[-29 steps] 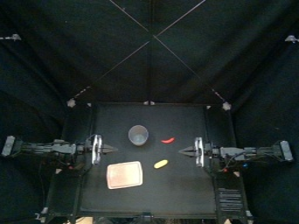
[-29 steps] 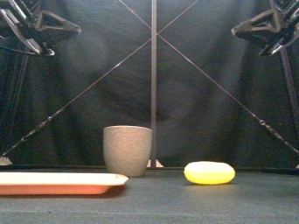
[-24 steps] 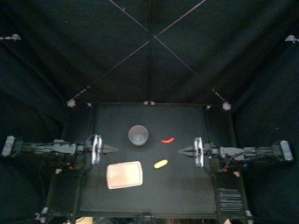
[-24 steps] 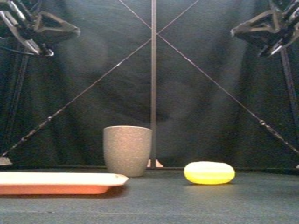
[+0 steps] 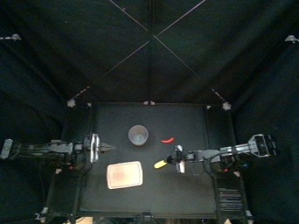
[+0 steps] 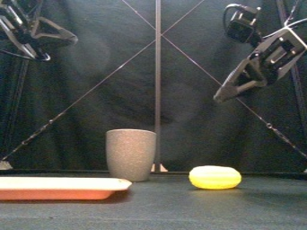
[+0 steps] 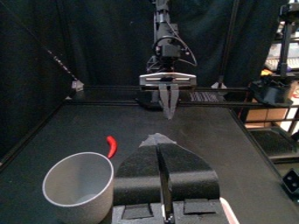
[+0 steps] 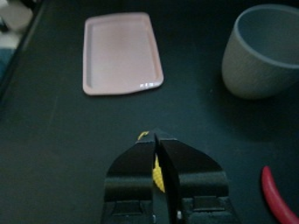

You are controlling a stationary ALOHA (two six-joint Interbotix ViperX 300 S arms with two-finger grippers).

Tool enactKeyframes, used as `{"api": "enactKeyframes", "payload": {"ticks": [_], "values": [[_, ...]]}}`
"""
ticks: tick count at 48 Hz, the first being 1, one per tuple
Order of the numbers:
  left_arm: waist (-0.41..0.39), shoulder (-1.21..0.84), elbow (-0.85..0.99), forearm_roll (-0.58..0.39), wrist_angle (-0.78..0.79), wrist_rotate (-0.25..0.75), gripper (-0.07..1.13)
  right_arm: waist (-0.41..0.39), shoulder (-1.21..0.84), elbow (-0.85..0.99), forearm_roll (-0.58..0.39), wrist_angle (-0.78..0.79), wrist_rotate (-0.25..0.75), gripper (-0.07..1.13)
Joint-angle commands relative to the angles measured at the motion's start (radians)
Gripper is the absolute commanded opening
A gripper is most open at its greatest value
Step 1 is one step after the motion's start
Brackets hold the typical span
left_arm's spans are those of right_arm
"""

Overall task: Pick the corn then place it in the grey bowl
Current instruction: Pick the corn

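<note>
right gripper (image 8: 155,138), jaws pressed together, has swung toward corn (image 6: 216,177) on black table (image 5: 187,188)

The left gripper (image 7: 162,145), jaws together, rises at bottom centre; the cup (image 7: 77,181) sits lower left, a chilli (image 7: 112,144) just above it, the right gripper (image 7: 170,108) upper centre.

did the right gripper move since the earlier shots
Yes. In the top view the right gripper has swung in from the right edge of the table and now sits just right of the yellow corn, which has not shifted.
</note>
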Motion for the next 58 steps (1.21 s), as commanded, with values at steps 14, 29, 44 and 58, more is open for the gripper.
{"api": "enactKeyframes", "payload": {"ticks": [14, 29, 44, 58], "values": [[0.002, 0.000, -0.017, 0.002, 0.002, 0.002, -0.02, -0.006, 0.144, -0.071, 0.035, 0.046, 0.002, 0.81], [0.002, 0.002, -0.017, 0.003, 0.002, 0.002, -0.02, -0.009, 0.235, -0.097, 0.063, 0.044, -0.002, 1.05], [0.002, 0.000, -0.017, 0.002, 0.002, 0.002, -0.02, -0.011, 0.336, -0.133, 0.046, 0.051, -0.002, 1.04], [0.002, 0.000, -0.015, 0.002, 0.002, 0.002, -0.02, -0.029, 0.370, -0.143, 0.043, 0.057, -0.003, 0.94]]}}
